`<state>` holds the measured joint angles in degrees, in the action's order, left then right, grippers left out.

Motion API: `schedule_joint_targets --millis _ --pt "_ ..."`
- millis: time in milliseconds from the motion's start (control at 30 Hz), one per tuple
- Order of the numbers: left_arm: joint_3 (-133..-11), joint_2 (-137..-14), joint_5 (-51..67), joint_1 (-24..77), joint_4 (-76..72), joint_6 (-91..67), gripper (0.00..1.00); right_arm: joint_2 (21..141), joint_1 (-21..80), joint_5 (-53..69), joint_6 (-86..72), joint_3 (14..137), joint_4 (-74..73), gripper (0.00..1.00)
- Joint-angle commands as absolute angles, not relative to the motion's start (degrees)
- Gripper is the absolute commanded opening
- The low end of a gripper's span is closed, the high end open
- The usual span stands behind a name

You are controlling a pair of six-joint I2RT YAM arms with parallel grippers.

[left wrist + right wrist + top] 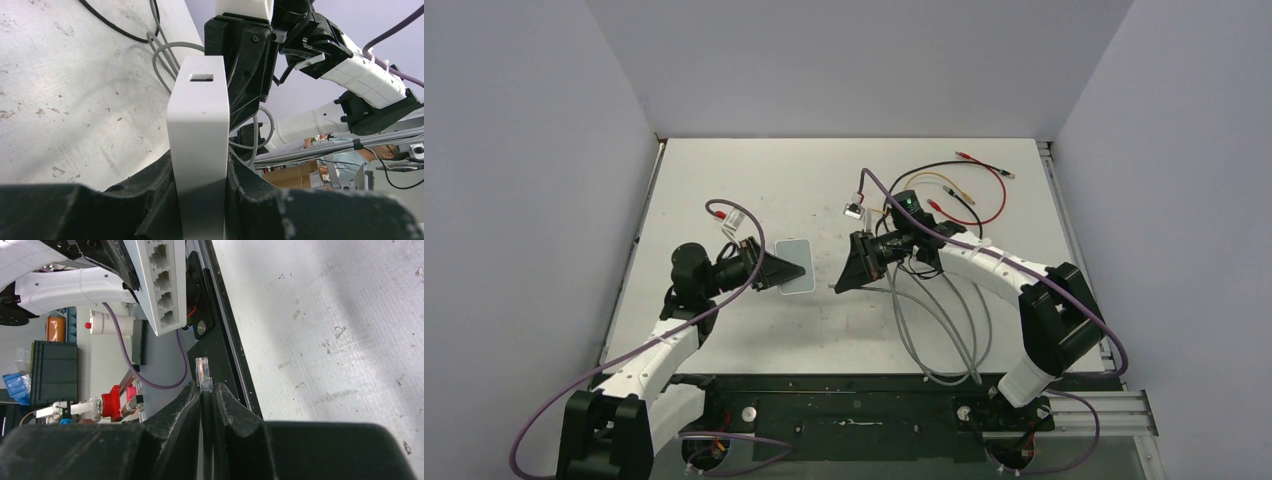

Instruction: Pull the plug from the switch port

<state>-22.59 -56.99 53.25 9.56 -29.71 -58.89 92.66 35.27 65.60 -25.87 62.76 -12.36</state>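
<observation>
My left gripper [200, 200] is shut on the switch [199, 130], a flat pale grey box held flat above the table; from above the switch [795, 264] sticks out past the left gripper [774, 268]. My right gripper [206, 390] is shut on the clear plug [203, 374], whose tip pokes out between the fingertips. The plug is out of the switch [162, 285] and hangs a short way from its row of empty sockets. In the top view the right gripper [844, 280] faces the switch across a small gap. The plug's grey cable [934, 320] trails toward the near edge.
Black, red and yellow test leads [964, 190] lie coiled at the back right. A small white camera is mounted behind the right gripper. Purple arm cables [724, 212] loop near both wrists. The table's black front rail [854, 405] runs along the near edge.
</observation>
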Motion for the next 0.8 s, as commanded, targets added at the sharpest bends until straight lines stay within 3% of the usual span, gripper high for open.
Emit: schedule_joint_targets --millis 0,767 --pt "-22.1 -55.5 53.5 8.6 -31.1 -58.2 0.0 91.6 35.0 65.3 -23.3 64.0 -13.8 0.05" --pt "-23.0 -57.4 50.3 11.6 -17.3 -49.3 0.0 88.0 34.3 61.3 -23.8 76.6 -17.6 0.05"
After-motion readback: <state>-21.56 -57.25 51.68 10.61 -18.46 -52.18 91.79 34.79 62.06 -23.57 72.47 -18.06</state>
